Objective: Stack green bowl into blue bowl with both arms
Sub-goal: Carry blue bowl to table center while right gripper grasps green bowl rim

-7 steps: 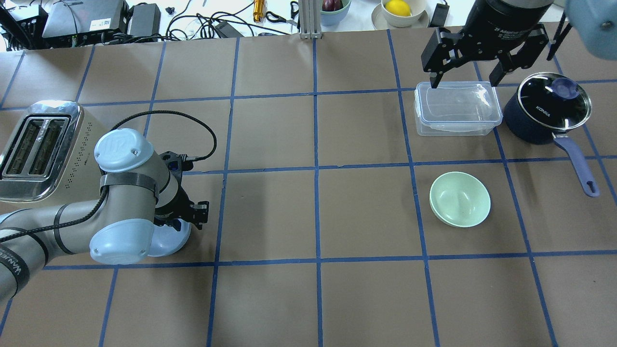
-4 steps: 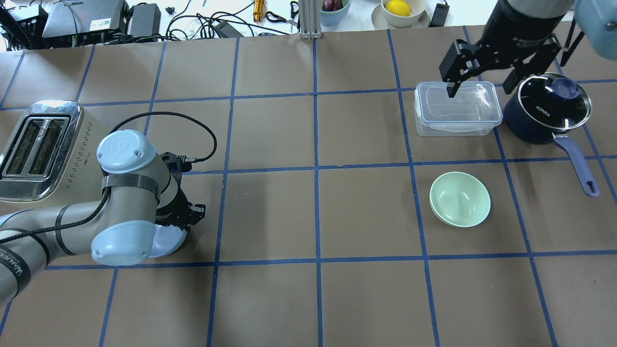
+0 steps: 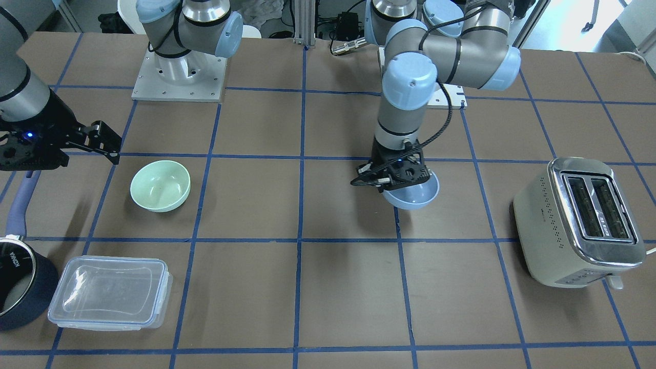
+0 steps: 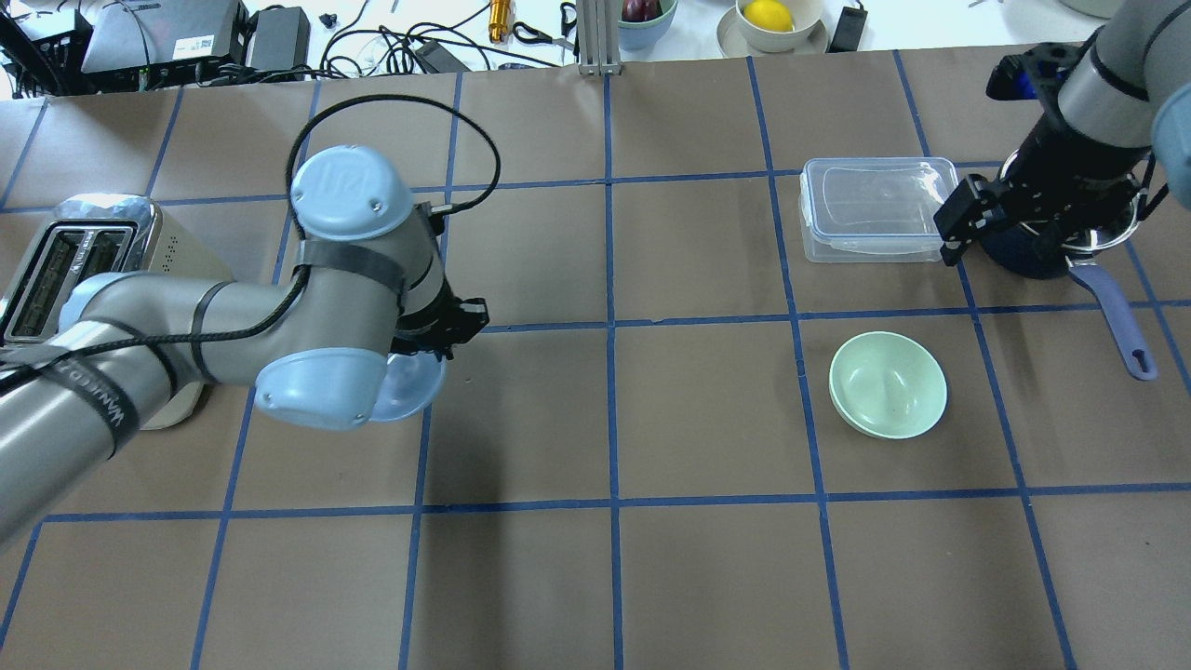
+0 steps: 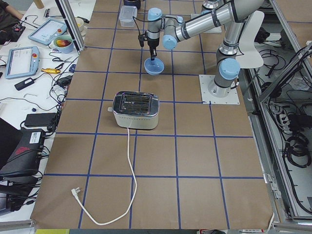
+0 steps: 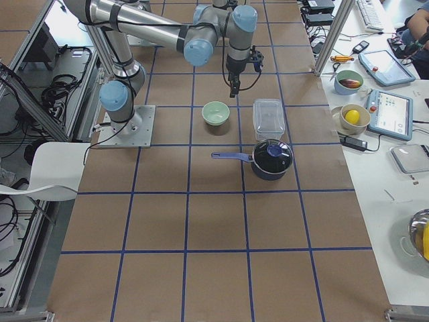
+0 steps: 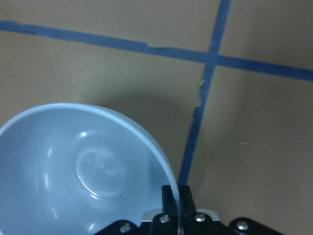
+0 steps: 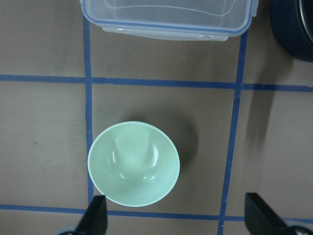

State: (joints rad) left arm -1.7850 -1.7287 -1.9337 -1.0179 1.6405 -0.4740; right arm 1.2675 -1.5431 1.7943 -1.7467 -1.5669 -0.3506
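The green bowl (image 4: pixel 889 384) sits upright on the table at the right, and can also be seen in the front view (image 3: pixel 160 185) and the right wrist view (image 8: pixel 133 164). My left gripper (image 4: pixel 448 337) is shut on the rim of the blue bowl (image 4: pixel 408 386) and holds it off the table left of centre; the left wrist view shows the fingers (image 7: pixel 172 199) pinching the blue bowl's rim (image 7: pixel 88 166). My right gripper (image 4: pixel 1033 228) is open and empty, hovering high beside the green bowl.
A clear lidded container (image 4: pixel 879 209) lies behind the green bowl. A dark navy saucepan (image 3: pixel 20 287) with a long handle (image 4: pixel 1117 316) stands at the far right. A toaster (image 4: pixel 56 270) stands at the far left.
My left arm has lifted the blue bowl and carried it right and away, toward the table's middle. My right gripper has moved nearer and rightward, from behind the container to high beside the green bowl.
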